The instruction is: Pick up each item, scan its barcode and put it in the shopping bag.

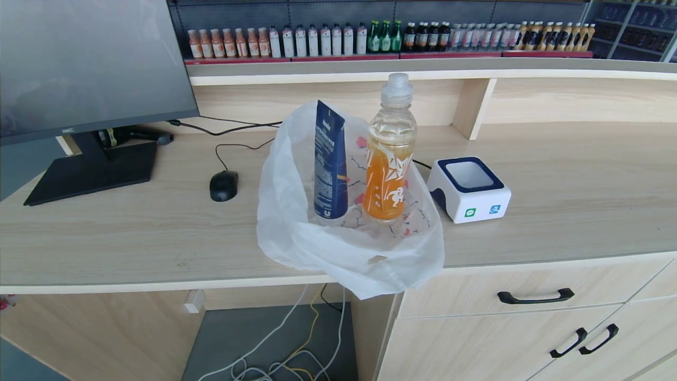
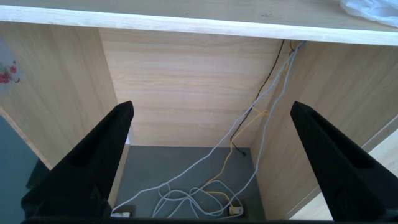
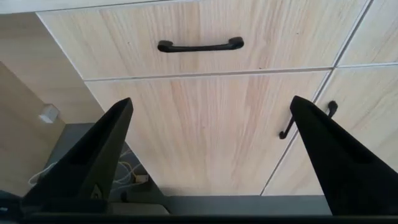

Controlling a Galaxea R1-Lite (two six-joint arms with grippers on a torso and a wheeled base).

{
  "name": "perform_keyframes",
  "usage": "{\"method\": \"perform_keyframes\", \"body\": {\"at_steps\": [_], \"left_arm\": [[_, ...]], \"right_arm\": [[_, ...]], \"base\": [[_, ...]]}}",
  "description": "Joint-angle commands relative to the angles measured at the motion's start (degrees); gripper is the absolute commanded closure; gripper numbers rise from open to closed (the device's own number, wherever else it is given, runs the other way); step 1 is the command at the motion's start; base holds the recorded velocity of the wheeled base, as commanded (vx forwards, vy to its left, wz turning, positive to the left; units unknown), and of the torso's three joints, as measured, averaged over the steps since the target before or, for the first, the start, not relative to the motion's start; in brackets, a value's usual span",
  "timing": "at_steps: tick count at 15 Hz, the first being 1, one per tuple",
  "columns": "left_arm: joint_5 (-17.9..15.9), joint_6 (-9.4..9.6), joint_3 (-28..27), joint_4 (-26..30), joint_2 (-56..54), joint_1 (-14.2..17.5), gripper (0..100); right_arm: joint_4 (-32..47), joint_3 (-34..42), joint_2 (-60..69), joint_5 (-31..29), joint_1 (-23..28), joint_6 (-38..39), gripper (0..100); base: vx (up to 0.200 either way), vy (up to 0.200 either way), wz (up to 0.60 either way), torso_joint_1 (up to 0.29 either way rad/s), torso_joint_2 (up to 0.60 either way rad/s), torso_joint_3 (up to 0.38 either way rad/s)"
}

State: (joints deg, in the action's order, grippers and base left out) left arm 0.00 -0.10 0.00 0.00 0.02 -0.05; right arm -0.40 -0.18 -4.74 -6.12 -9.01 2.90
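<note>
A translucent white shopping bag [image 1: 296, 238] lies open on the wooden counter's front edge. Standing upright inside it are a dark blue tube [image 1: 330, 161] and an orange drink bottle [image 1: 390, 153] with a clear cap. Just right of the bag sits a white barcode scanner [image 1: 468, 189] with a dark blue rim. My left gripper [image 2: 211, 149] hangs open below the counter, facing the knee space with loose cables [image 2: 249, 143]. My right gripper [image 3: 211, 143] is open too, low in front of the drawer fronts, with nothing between its fingers.
A black monitor [image 1: 84, 63] on its stand fills the counter's left, with a black mouse [image 1: 223, 185] and cable beside it. Drawers with black handles [image 1: 535, 297] are under the right side. Shelves of bottles [image 1: 391, 37] line the back wall.
</note>
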Motion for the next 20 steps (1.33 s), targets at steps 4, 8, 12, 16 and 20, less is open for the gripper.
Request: {"method": "perform_keyframes", "body": {"at_steps": [4, 8, 12, 16, 20], "left_arm": [[0.0, 0.01, 0.0, 0.0, -0.02, -0.04, 0], [0.0, 0.01, 0.0, 0.0, -0.02, -0.04, 0], [0.0, -0.08, 0.0, 0.0, -0.02, -0.04, 0], [0.0, -0.25, 0.0, 0.0, -0.02, 0.05, 0], [0.0, -0.34, 0.0, 0.0, -0.02, 0.05, 0]], "right_arm": [[0.31, 0.18, 4.74, 3.04, 8.75, -3.08, 0], [0.4, 0.09, 4.74, 3.04, 8.92, -2.73, 0], [0.31, 0.18, 4.74, 3.04, 9.01, -2.29, 0], [0.31, 0.18, 4.74, 3.04, 9.01, -2.37, 0], [0.31, 0.18, 4.74, 3.04, 8.92, -2.29, 0]], "base": [[0.0, 0.0, 0.0, 0.0, 0.0, 0.0], [0.0, 0.0, 0.0, 0.0, 0.0, 0.0], [-0.05, 0.0, 0.0, 0.002, 0.0, 0.001], [0.0, 0.0, 0.0, 0.0, 0.0, 0.0], [0.0, -0.2, 0.0, -0.003, 0.0, 0.001]]}}
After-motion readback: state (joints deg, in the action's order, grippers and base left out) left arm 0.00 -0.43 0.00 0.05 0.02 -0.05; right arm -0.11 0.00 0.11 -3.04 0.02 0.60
